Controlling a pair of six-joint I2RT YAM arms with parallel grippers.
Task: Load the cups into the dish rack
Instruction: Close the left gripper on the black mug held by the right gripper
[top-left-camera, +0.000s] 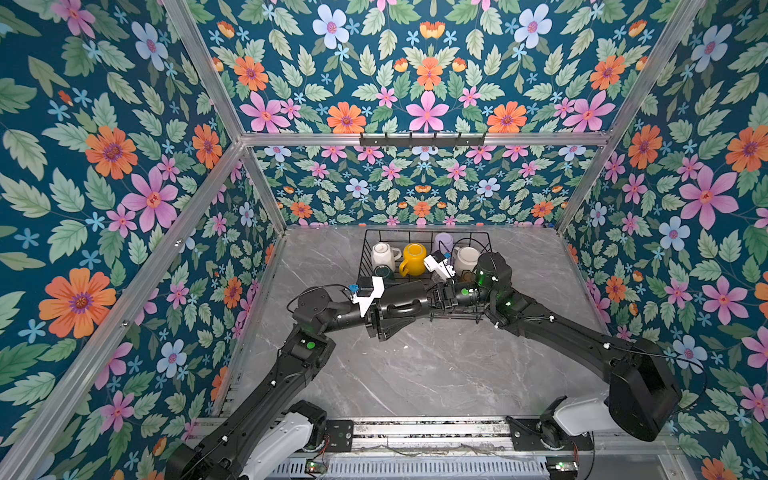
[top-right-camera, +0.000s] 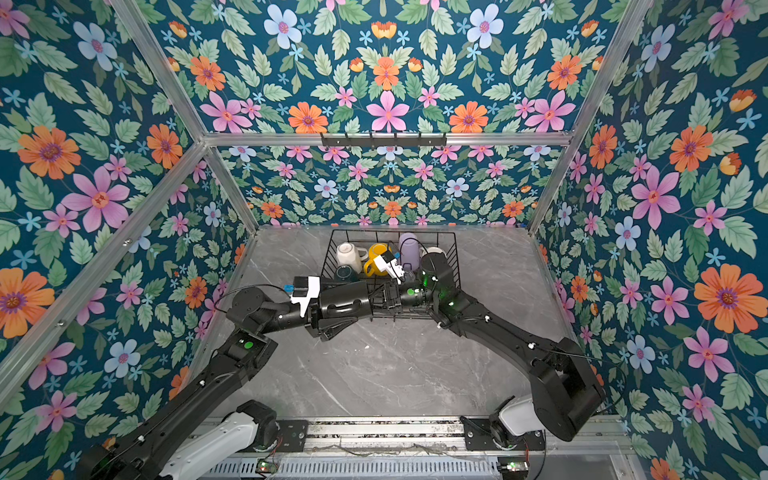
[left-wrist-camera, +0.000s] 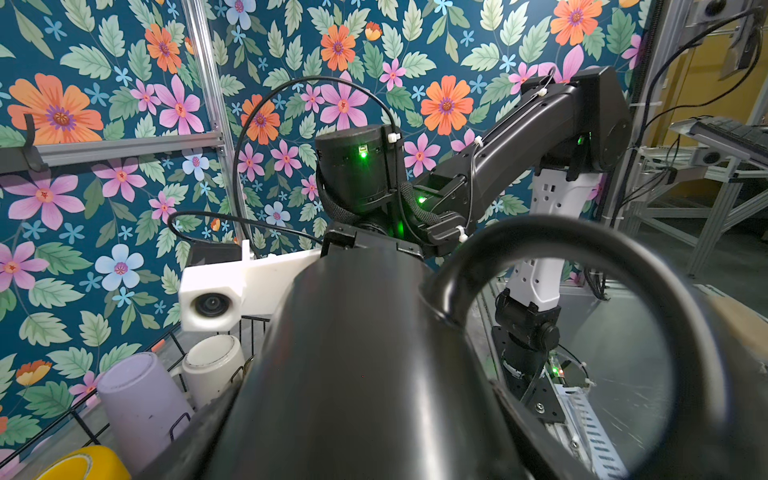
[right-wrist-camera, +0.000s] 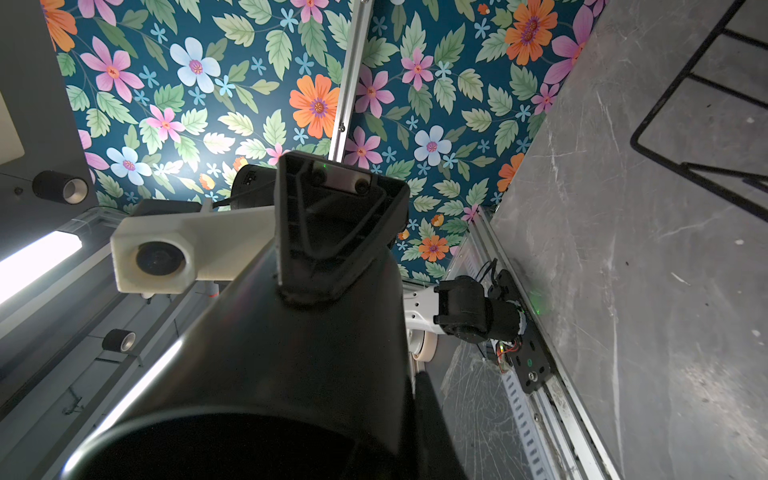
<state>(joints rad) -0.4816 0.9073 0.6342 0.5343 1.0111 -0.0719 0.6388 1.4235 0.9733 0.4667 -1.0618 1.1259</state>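
Item: black mug (top-left-camera: 405, 307), on its side, aloft above the desk (top-left-camera: 415, 374) at the near edge of the dish rack (top-left-camera: 386, 231). My left claw (top-left-camera: 380, 313) clamps its body; my right claw (top-left-camera: 442, 296) pinches its rim.

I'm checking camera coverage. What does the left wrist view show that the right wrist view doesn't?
Only the left wrist view shows cups in the rack: the lavender tumbler, a white mug and the yellow mug. Only the right wrist view shows the bare marble tabletop and one of the left fingers lying against the black mug. Both show that mug filling the foreground, the dish rack wire and the flowered walls.
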